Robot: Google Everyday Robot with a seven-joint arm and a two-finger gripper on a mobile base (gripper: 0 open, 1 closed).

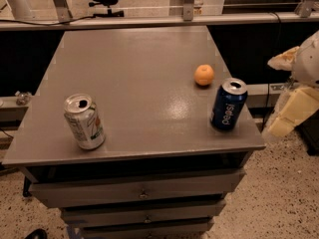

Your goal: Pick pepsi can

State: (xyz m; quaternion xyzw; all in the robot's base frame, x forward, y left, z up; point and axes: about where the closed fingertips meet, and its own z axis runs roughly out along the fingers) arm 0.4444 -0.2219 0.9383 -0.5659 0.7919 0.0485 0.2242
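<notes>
Camera view: a grey table [134,59] seen from above, with drawers [139,194] under its front edge. The pepsi can [228,104], dark blue with white lettering, stands upright near the table's front right corner, close to the right edge. An orange [204,75] sits just behind it to the left, near but not touching. A silver can [84,121] with green and red markings stands well apart at the front left. The gripper [291,103], pale cream, hangs off the table's right side, beside the blue can and apart from it. It is wide open.

The reach is not yet made. A good approach would likely come in from the right at mid-can height. It should stay clear of the orange and close squarely on the can's sides so it does not tip off the edge.
</notes>
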